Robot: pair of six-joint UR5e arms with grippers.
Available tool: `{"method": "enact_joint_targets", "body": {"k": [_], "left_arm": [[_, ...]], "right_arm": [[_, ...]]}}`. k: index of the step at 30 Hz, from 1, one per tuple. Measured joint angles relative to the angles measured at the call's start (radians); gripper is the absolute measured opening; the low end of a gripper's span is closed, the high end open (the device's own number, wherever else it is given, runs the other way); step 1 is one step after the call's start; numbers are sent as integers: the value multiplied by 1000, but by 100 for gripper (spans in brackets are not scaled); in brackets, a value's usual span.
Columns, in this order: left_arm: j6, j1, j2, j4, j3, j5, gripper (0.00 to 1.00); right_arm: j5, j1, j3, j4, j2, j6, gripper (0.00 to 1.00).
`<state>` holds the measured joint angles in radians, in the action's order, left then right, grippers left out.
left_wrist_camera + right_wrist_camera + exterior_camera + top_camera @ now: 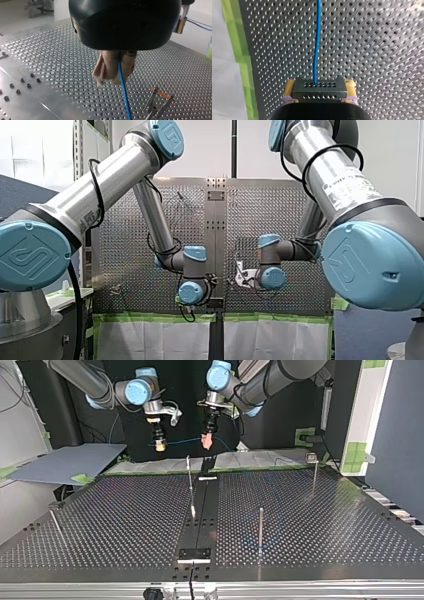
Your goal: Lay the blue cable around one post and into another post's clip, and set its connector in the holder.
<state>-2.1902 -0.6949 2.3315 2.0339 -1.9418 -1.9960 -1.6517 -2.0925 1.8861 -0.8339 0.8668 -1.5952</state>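
The blue cable (pixel 182 440) hangs taut between my two grippers, above the table's far edge in the top view. My left gripper (pixel 117 75), black with beige pads (pixel 105 68), is shut on the cable (pixel 123 92), which runs out from between the pads. My right gripper (pixel 319 83) has its yellow pads (pixel 290 87) shut on a black perforated connector block (pixel 319 90), and the cable (pixel 317 42) leaves that block straight ahead. In the top view my left gripper (pixel 206 440) is right of my right gripper (pixel 160 443).
Thin metal posts stand on the perforated table (pixel 125 510): one near the middle (pixel 189 480), one nearer the camera (pixel 260 527), one at the right with a small head (pixel 312 460), one at the left (pixel 55 520). An orange-tipped clip (pixel 160 100) stands ahead of my left gripper.
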Motion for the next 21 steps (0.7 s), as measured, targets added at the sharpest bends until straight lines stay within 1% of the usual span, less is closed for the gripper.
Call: {"method": "enact_joint_targets", "body": {"k": [4, 9, 12, 15, 19, 21], "left_arm": [[41, -5, 8, -4, 0, -11, 10], [87, -11, 40, -31, 14, 7, 10], [114, -14, 64, -32, 33, 17, 10], [140, -19, 85, -17, 57, 32, 10], [173, -24, 94, -5, 88, 41, 10], [180, -25, 95, -4, 94, 43, 10]], "right_arm": [[-2, 20, 0, -7, -6, 0, 13], [-4, 40, 0, -26, -29, 8, 13], [-4, 51, 0, -48, -51, 9, 13], [-3, 63, 0, -73, -69, 10, 13], [-2, 80, -1, -105, -79, 8, 13], [1, 87, -4, -117, -85, 5, 13]]}}
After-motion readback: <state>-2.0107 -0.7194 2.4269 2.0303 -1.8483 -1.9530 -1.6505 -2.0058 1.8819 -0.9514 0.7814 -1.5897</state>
